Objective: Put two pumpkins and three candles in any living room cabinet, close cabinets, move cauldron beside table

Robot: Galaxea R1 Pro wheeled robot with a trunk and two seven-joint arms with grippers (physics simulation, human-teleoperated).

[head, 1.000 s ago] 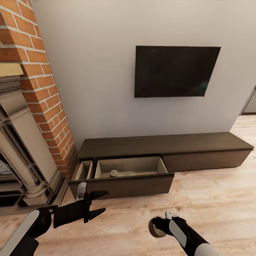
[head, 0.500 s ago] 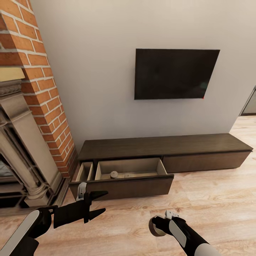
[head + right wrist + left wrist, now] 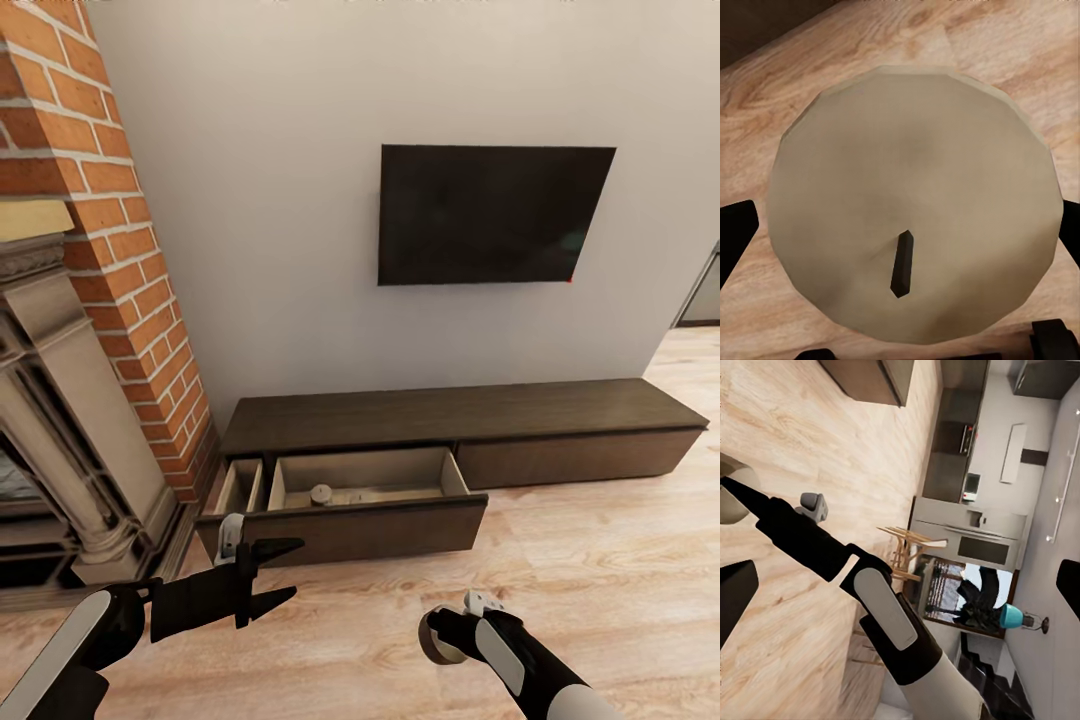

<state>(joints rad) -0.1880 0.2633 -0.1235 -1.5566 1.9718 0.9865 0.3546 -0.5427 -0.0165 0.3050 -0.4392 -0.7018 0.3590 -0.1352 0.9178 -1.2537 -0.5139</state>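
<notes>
Currently I have the right gripper (image 3: 440,640) clamped on a candle (image 3: 911,195), its cream top and dark wick facing the wrist camera, held above the wood floor (image 3: 600,560). My left gripper (image 3: 282,572) hangs spread apart and empty. Ahead, the cabinet (image 3: 560,420) has its left drawer (image 3: 350,525) pulled out, with another candle (image 3: 321,493) lying inside.

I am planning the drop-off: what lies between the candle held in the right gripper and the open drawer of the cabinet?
In the head view, only bare wooden floor separates the right gripper, holding a candle, from the open drawer.
</notes>
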